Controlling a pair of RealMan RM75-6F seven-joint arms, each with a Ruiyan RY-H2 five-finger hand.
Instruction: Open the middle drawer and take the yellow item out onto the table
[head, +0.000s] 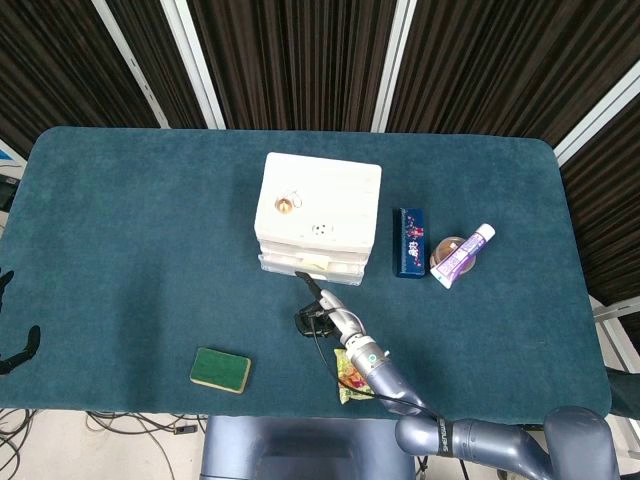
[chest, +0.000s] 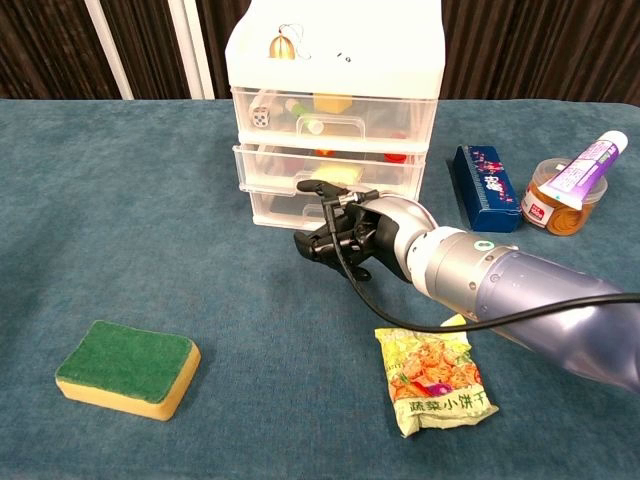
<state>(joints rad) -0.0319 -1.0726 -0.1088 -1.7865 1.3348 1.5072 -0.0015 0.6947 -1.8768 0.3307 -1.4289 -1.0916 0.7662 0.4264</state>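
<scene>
- Chest view: our right hand (chest: 345, 235) hooks a finger on the middle drawer (chest: 325, 175) handle, other fingers curled.
- We see the yellow item (chest: 338, 176) inside the drawer, which looks barely pulled out.
- Left: open it fully, lift the item to the table (chest: 150, 230).
- Our left hand is at the head view's left edge.

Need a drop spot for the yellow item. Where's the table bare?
Bare cloth left of the drawer unit, above the sponge. Also between sponge and snack packet. Crowded right of the unit: blue box, jar, tube.
</scene>
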